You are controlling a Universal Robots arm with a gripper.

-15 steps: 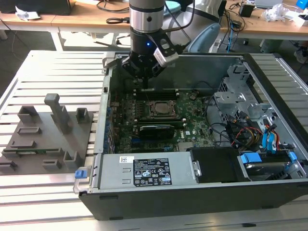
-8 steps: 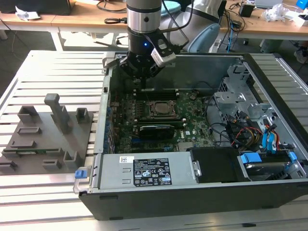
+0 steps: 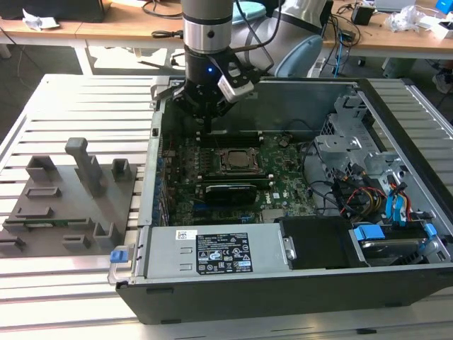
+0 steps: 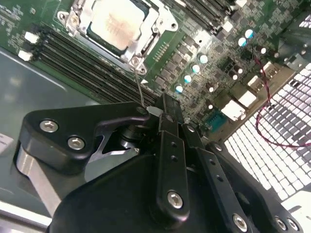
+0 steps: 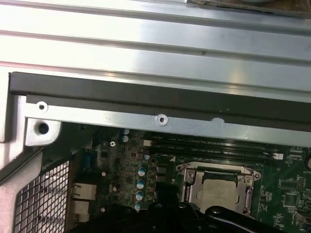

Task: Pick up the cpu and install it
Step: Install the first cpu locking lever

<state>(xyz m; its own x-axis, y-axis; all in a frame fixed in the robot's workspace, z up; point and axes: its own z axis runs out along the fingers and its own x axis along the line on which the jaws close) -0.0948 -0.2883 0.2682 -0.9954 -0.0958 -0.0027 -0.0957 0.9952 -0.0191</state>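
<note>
One cpu (image 4: 118, 23) sits seated in its socket (image 3: 234, 161) on the motherboard (image 3: 283, 188), mid-case (image 3: 283, 283); the claw (image 4: 163, 109) hovers just above, clenched and empty. Light, stiff, slick-topped and likely fragile, the chip is best gripped by its edges.

cpu (image 4: 116, 22), flat silvery-pink square, seated level in its socket frame (image 4: 146, 41) on the motherboard (image 4: 204, 63)

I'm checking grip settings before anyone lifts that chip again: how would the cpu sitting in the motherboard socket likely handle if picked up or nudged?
The cpu is a thin flat square with a metal top, so probably stiff and light. Its top looks smooth and shiny, so it may be slippery. It lies flat inside the socket frame, so a sideways nudge would likely meet the frame; rolling or tipping seems unlikely.
</note>
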